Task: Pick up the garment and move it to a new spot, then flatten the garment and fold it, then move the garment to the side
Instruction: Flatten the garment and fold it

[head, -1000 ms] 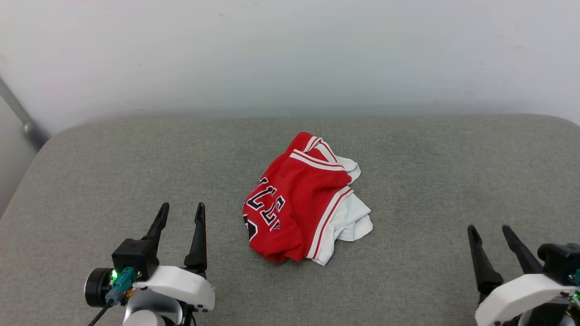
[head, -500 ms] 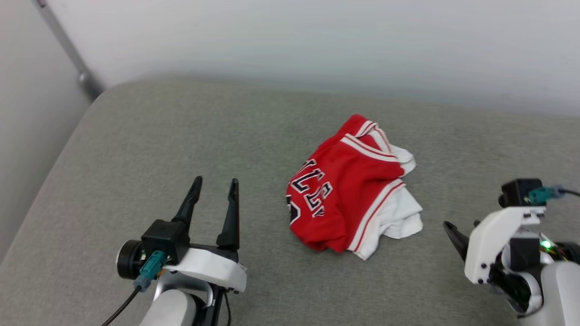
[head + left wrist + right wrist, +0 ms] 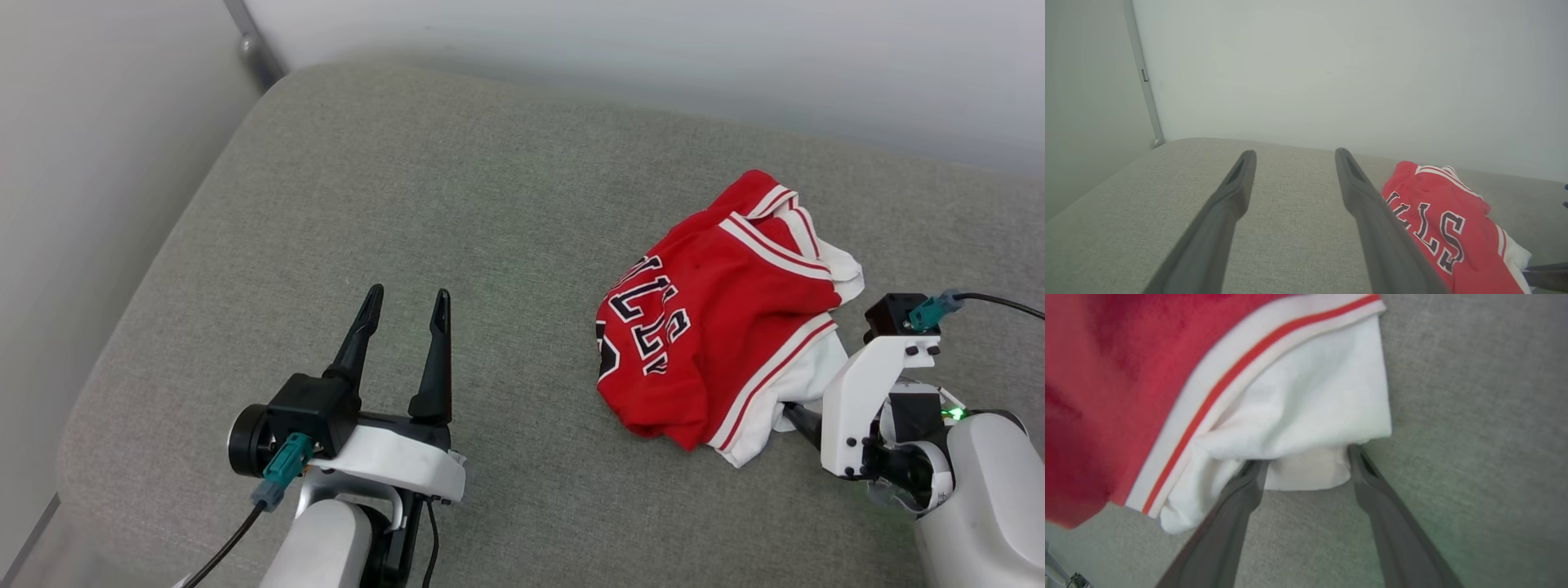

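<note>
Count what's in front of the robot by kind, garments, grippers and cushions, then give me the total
Garments: 1, the red jersey
Grippers: 2, the left gripper and the right gripper, both open
Cushions: 1, the grey cushion
Total: 4

My head camera looks from high on the near side, forward and down, onto the grey cushion (image 3: 457, 212). My left wrist camera sits low at the left and faces the far wall (image 3: 1331, 73). My right wrist camera looks down, very close on the garment (image 3: 1306, 396). All three views share this garment.
</note>
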`<state>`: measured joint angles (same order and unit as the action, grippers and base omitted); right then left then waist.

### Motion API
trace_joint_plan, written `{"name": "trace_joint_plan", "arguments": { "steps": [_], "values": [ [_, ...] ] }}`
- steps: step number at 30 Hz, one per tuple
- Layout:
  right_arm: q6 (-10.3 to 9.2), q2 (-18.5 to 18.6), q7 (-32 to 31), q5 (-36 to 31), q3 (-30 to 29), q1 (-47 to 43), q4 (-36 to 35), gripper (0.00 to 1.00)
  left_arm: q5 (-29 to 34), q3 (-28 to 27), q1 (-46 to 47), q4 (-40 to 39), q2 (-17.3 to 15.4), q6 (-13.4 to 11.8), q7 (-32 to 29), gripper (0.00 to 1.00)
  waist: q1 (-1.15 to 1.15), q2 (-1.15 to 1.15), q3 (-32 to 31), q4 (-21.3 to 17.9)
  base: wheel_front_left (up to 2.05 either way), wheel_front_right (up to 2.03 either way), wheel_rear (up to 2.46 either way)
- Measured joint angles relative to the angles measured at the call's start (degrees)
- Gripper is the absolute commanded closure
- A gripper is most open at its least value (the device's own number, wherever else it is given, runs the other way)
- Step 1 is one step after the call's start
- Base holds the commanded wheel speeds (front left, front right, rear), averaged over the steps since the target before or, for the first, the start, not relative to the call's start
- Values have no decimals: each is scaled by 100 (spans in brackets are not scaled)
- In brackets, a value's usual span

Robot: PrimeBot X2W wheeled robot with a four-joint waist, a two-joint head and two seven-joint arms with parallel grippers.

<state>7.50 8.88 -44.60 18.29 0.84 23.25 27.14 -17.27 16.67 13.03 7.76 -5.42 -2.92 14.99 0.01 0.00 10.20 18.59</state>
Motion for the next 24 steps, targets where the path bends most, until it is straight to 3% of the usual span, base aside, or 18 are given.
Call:
{"name": "trace_joint_plan", "arguments": {
  "steps": [1, 2, 3, 12, 19, 24],
  "values": [
    [0, 12, 21, 9, 20, 25, 46, 20, 11, -32, -1, 0, 18, 25, 0, 0, 0, 0, 21, 22, 0, 0, 0],
    [0, 21, 31, 48, 33, 36, 86, 73, 35, -55, -2, 1, 35, 41, 0, 0, 0, 0, 36, 34, 0, 0, 0],
    [-1, 35, 51, 92, 51, 59, 134, 100, 48, -80, -5, 2, 51, 42, 0, 0, 0, 0, 38, 33, 0, 0, 0],
    [0, 211, 382, 270, 511, 183, 94, 100, 177, -421, -135, 60, 103, 133, 8, 0, 0, 0, -153, -166, 0, 0, 0],
    [0, 706, 445, 290, 702, 292, -873, 100, 301, -628, -403, 78, 53, 151, 8, 0, 0, 0, -437, -557, 0, 0, 0],
    [1, 991, 210, 140, 220, -252, -1788, 100, 318, -693, -515, 81, 43, 189, 7, 0, -1, 0, -603, -942, 0, 0, 0]
  ]
}}
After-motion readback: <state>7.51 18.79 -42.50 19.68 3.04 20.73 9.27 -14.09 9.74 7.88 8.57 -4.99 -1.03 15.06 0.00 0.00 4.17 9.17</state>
